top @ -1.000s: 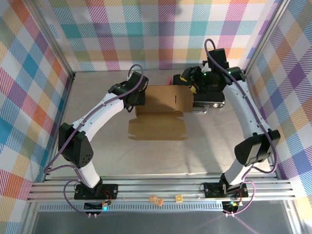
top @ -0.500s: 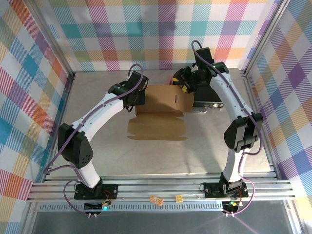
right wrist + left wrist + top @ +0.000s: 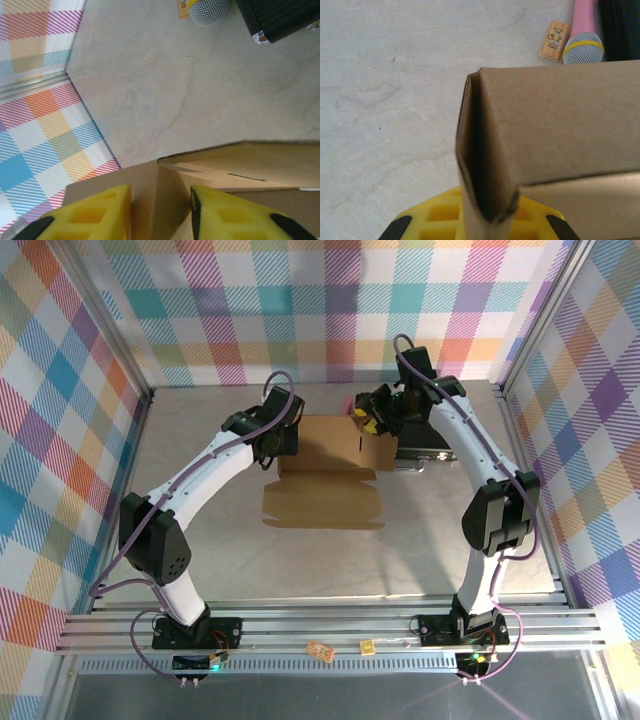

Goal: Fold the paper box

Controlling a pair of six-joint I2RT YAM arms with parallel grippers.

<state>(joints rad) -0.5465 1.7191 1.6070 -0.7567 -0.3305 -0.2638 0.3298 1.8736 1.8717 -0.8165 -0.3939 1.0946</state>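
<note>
The paper box (image 3: 328, 443) is brown cardboard, half formed, with one flat flap (image 3: 322, 506) lying towards the near side. My left gripper (image 3: 283, 440) is shut on the box's left wall, and the wall's folded corner (image 3: 487, 165) rises between its yellow fingers (image 3: 435, 220). My right gripper (image 3: 368, 426) is at the box's far right corner. Its yellow fingers (image 3: 95, 215) stand on either side of the corner crease (image 3: 161, 200), still apart, with cardboard in the gap between them.
A black case (image 3: 428, 446) lies just right of the box, under the right arm. A pink microphone with a grey mesh head (image 3: 583, 47) and a small labelled wooden block (image 3: 553, 34) lie behind the box. Checked walls enclose the table on three sides.
My right gripper has moved left from over the black case to the box's far right corner, and its jaws have narrowed. The left arm and the box have stayed put.
</note>
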